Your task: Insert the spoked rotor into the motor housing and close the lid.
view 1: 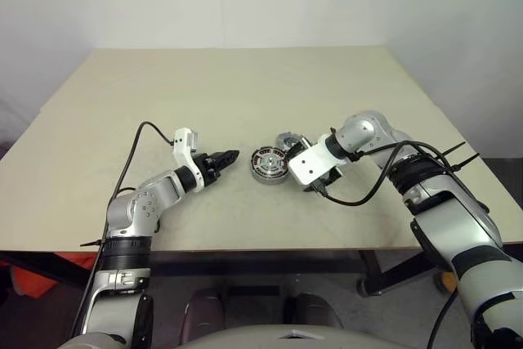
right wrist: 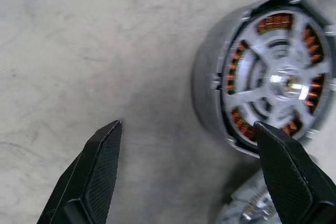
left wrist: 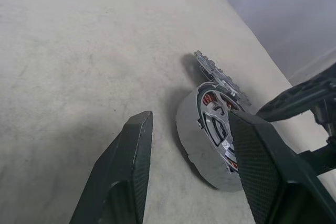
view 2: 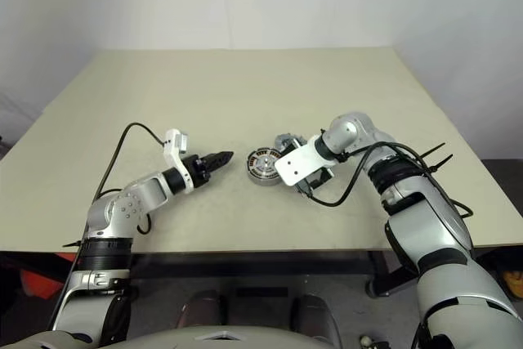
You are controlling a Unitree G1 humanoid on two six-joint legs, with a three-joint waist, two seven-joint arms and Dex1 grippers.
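Copper windings show between the spokes: the rotor [right wrist: 281, 80] already sits inside the housing [view 1: 267, 164] at frame centre. Left to do is the lid [view 1: 285, 142], lying just behind. Left gripper [view 1: 230, 156] half-open, right gripper [right wrist: 194, 177] wide open, both empty.

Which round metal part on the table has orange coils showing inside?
The round grey motor housing with the spoked rotor in it, nearest the left fingers. The other round part behind shows none.

Bright even light, soft shadows, right wrist view slightly blurred
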